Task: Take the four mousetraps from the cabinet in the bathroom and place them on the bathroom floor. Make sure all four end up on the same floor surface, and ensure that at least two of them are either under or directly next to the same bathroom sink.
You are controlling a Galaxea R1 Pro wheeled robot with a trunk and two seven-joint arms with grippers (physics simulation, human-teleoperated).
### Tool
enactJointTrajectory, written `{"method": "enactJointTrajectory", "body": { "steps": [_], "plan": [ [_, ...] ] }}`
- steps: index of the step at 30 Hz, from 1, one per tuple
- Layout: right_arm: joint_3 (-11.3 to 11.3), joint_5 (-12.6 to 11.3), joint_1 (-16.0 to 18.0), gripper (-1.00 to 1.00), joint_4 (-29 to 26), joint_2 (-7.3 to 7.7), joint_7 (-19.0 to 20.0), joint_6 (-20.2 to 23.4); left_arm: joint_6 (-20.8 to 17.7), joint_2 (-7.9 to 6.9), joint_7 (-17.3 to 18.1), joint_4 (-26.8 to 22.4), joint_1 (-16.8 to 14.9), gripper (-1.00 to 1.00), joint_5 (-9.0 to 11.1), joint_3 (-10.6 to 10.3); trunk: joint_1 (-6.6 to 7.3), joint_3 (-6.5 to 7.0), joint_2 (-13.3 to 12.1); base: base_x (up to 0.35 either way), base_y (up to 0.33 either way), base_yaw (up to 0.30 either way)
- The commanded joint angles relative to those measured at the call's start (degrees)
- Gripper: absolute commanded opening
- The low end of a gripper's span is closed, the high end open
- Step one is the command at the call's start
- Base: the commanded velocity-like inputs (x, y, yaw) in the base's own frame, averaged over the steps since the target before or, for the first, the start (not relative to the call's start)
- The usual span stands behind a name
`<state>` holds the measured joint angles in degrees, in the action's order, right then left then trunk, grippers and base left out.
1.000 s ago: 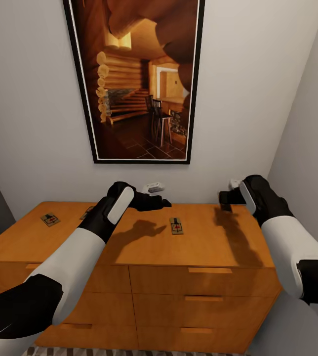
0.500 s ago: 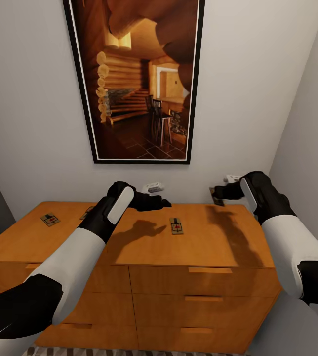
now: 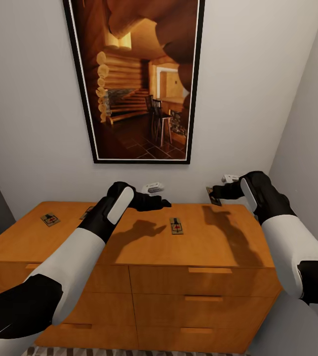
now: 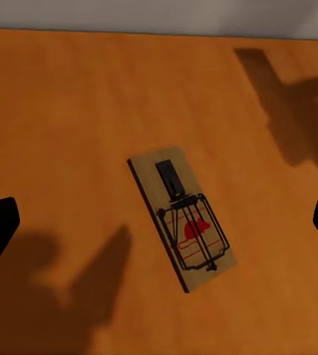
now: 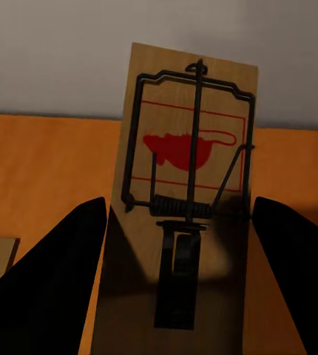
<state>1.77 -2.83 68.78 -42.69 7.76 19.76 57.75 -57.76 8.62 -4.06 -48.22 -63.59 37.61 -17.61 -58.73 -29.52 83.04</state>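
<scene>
The right gripper (image 3: 217, 193) pinches a mousetrap (image 5: 185, 200) by its long edges, lifted off the cabinet (image 3: 218, 247); light, stiff, easily slipped.

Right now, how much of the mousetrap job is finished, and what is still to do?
Nothing is placed yet. In hand: the right claw holds one small wooden mousetrap with a red mouse print, lifted above the orange-brown wooden cabinet. Left: the mousetrap in the middle of the top under the open left claw, one at the left end and one partly behind the left arm. All four must reach the floor.
</scene>
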Motion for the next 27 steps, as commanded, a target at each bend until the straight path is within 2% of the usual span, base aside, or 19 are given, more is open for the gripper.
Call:
{"method": "enactJointTrajectory", "body": {
  "steps": [1, 6, 10, 15, 17, 18, 20, 21, 24, 27],
  "plan": [
    [0.2, -0.2, 0.0, -1.00, 0.0, 0.06, -0.1, 0.2, -0.2, 0.00, -0.4, 0.0, 0.0, 1.00, 0.4, -0.1, 0.00, -0.06, 0.0, 0.000, 0.000, 0.000],
    [0.4, -0.2, 0.0, -1.00, 0.2, 0.08, 0.9, 0.3, -0.2, -0.10, -0.4, 0.0, 0.0, 1.00, 0.4, -0.1, 0.00, -0.06, 0.0, 0.000, 0.000, 0.000],
    [0.5, -0.2, 0.0, -1.00, 0.7, 0.46, 5.7, 0.3, -0.2, -0.16, -0.4, 0.1, 0.0, 1.00, 0.4, -0.1, 0.00, -0.06, 0.0, 0.000, 0.000, 0.000],
    [1.6, 0.0, -0.8, -1.00, 2.0, 3.06, 17.2, 0.3, -0.2, -0.22, -0.5, 0.6, 0.0, 1.00, 0.4, -0.1, 0.00, -0.06, 0.0, 0.000, 0.000, 0.000],
    [3.1, 0.1, -1.6, -1.00, 2.5, 4.72, 23.8, 0.2, -0.2, -0.22, -0.5, 0.7, 0.0, 1.00, 0.3, -0.1, 0.00, -0.06, 0.0, 0.000, 0.000, 0.000],
    [3.5, 0.1, -1.8, -1.00, 2.5, 5.16, 25.4, 0.2, -0.2, -0.21, -0.5, 0.7, 0.0, 1.00, 0.3, -0.1, 0.00, -0.06, 0.0, 0.000, 0.000, 0.000],
    [4.8, 0.2, -2.0, -1.00, 2.7, 6.72, 31.4, 0.1, -0.2, -0.25, -0.5, 0.6, 0.0, 1.00, 0.3, -0.1, 0.00, -0.06, 0.0, 0.000, 0.000, 0.000],
    [5.0, 0.2, -2.1, -1.00, 2.7, 7.06, 32.8, 0.0, -0.2, -0.25, -0.6, 0.6, 0.0, 1.00, 0.3, -0.1, 0.00, -0.06, 0.0, 0.000, 0.000, 0.000],
    [5.6, 0.2, -2.4, -1.00, 2.8, 8.81, 40.4, -0.3, -0.2, -0.19, -0.5, 0.0, 0.0, 1.00, 0.4, -0.1, 0.00, -0.06, 0.0, 0.000, 0.000, 0.000],
    [5.7, 0.1, -2.7, -1.00, 2.8, 9.76, 45.2, -0.4, -0.2, -0.09, -0.6, -0.5, -0.1, 1.00, 0.4, -0.1, 0.00, -0.06, 0.0, 0.000, 0.000, 0.000]
  ]
}}
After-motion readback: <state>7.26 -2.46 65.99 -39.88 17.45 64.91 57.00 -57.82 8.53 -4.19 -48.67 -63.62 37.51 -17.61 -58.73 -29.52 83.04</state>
